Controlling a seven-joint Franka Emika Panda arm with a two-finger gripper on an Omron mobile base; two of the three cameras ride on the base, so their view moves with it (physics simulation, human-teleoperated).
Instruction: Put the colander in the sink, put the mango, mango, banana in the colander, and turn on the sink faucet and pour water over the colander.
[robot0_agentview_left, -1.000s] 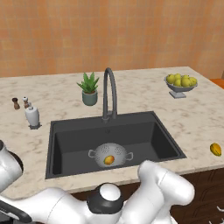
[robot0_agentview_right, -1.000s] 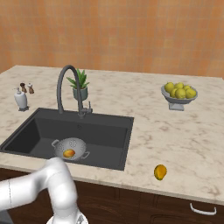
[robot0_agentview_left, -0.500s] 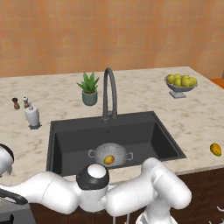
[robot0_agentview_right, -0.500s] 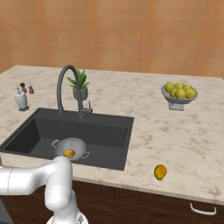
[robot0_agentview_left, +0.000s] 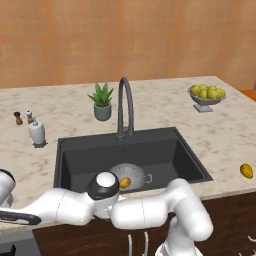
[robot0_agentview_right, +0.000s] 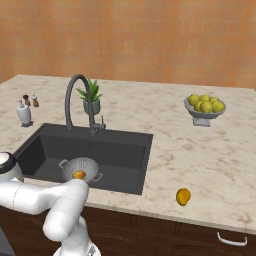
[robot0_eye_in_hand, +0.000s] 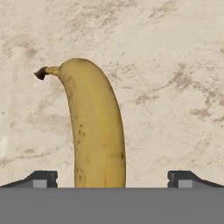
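Note:
In the hand view a yellow banana (robot0_eye_in_hand: 96, 131) lies on the beige marble counter, its stem pointing away. My gripper (robot0_eye_in_hand: 113, 179) is open just above it, and its dark fingertips (robot0_eye_in_hand: 43, 178) stand wide on either side without touching it. The silver colander (robot0_agentview_left: 131, 173) (robot0_agentview_right: 82, 166) sits in the dark sink (robot0_agentview_left: 165, 150) (robot0_agentview_right: 120, 150) with one mango (robot0_agentview_left: 125, 183) (robot0_agentview_right: 78, 174) inside. Another mango (robot0_agentview_left: 246, 170) (robot0_agentview_right: 183, 196) lies on the counter right of the sink. The dark gooseneck faucet (robot0_agentview_left: 125, 102) (robot0_agentview_right: 74, 97) arches over the basin; no water shows.
A potted plant (robot0_agentview_left: 102, 101) stands behind the sink. A grey footed bowl of yellow-green fruit (robot0_agentview_left: 206, 96) (robot0_agentview_right: 204, 109) sits at the back right. A white dispenser (robot0_agentview_left: 36, 132) and small shakers (robot0_agentview_left: 22, 117) stand left of the sink. My white arm (robot0_agentview_left: 145, 210) crosses the counter's front edge.
The arm has swung from in front of the sink further in and to the left. The colander, mangoes and faucet have stayed where they were.

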